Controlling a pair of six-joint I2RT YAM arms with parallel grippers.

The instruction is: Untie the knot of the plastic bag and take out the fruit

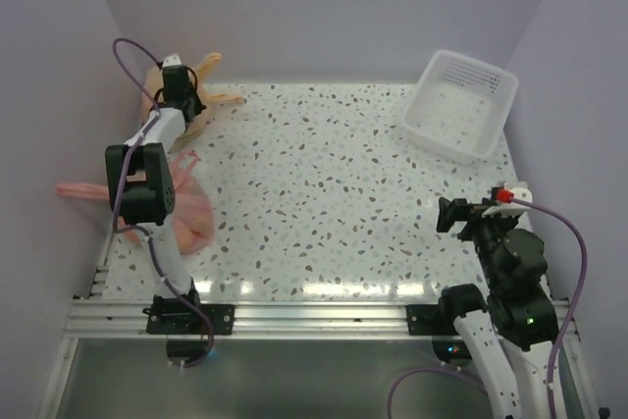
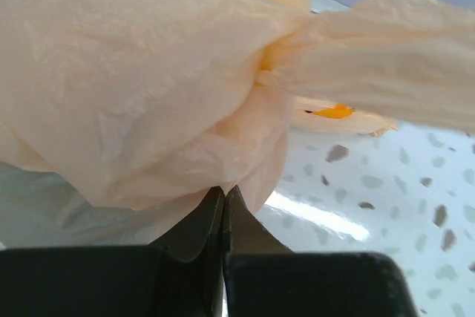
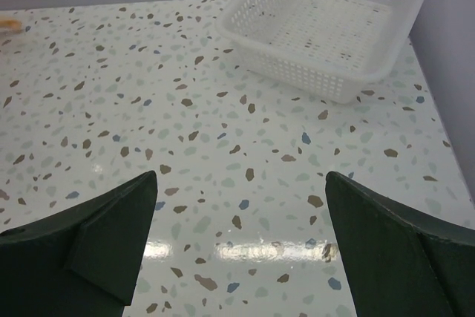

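Observation:
The pale peach-orange plastic bag (image 1: 157,80) lies at the table's far left corner and fills the left wrist view (image 2: 126,87). Its knot (image 2: 276,64) is a twisted bunch, with one handle ear (image 2: 386,57) running right and another ear with a yellow-orange mark (image 2: 334,113) lying on the table. My left gripper (image 1: 177,80) is shut, its tips (image 2: 223,192) pinching a fold of bag film just below the knot. The fruit is hidden inside the bag. My right gripper (image 1: 449,215) is open and empty over the table at the near right (image 3: 241,206).
A pinker salmon bag (image 1: 191,213) lies by the left arm's elbow, one handle (image 1: 78,188) trailing left off the table, the other pointing to the back. A white slotted basket (image 1: 461,105) stands at the far right, also in the right wrist view (image 3: 326,27). Walls enclose the table at the left, the back and the right.

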